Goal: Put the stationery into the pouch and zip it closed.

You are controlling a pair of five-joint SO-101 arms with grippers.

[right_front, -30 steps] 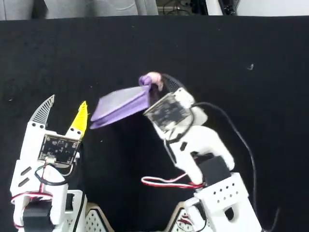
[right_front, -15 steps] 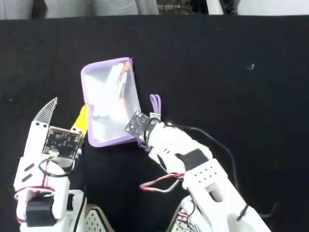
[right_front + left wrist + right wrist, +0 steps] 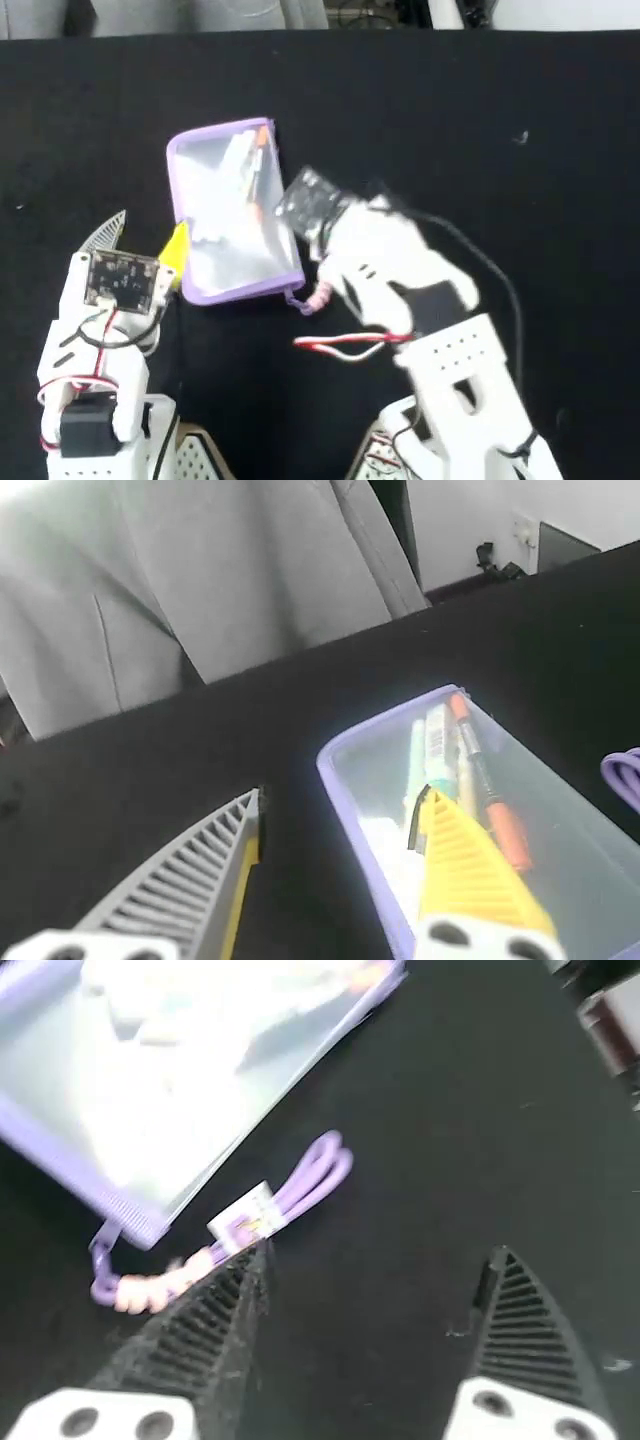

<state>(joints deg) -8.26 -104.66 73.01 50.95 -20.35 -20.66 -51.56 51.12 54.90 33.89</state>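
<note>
The purple-edged clear pouch point(image 3: 232, 212) lies flat on the black table with pens point(image 3: 470, 770) and other stationery inside. Its purple strap point(image 3: 310, 1175) and pink charm point(image 3: 317, 297) trail from the near right corner. My left gripper point(image 3: 148, 228) stands open at the pouch's near left side. Its yellow finger point(image 3: 470, 880) overlaps the pouch edge and its grey finger point(image 3: 200, 880) is off to the side. My right gripper point(image 3: 380, 1253) is open and holds nothing, hovering just beside the strap. The right arm point(image 3: 370, 250) hovers by the pouch's right edge.
The black table point(image 3: 500, 120) has free room to the right and at the back. A red and white cable point(image 3: 340, 348) loops near the right arm's base. Grey fabric point(image 3: 200, 580) hangs beyond the table's far edge.
A second ago the right gripper held the pouch tilted in the air. The pouch now lies flat, and the right gripper has let go and shifted. The left arm barely moved.
</note>
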